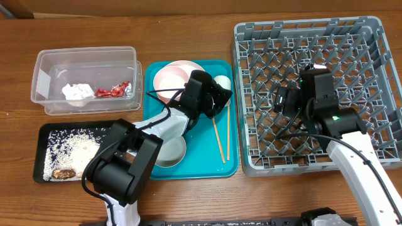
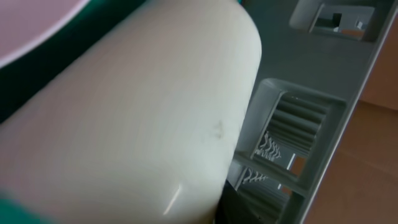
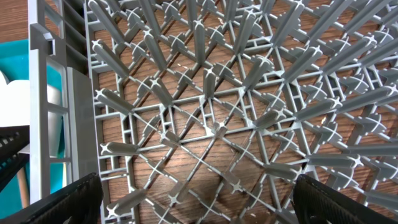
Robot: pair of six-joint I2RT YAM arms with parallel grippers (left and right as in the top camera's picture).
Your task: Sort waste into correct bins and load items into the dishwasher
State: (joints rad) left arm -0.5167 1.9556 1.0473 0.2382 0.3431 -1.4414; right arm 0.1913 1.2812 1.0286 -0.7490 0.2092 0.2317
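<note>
White cup (image 1: 222,81) at the corner of the teal tray (image 1: 198,157) nearest the grey rack (image 1: 377,94); the left pincer (image 1: 215,100) is closing on it. Right pincer (image 3: 199,199) released, fingers (image 3: 62,204) spread above rack pegs.

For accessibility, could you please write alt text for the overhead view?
The left gripper reaches across a teal tray to a white cup beside a pink plate; the right gripper hangs over the dish rack. A clear tub holds a napkin and red wrapper; a black tray holds rice.
</note>
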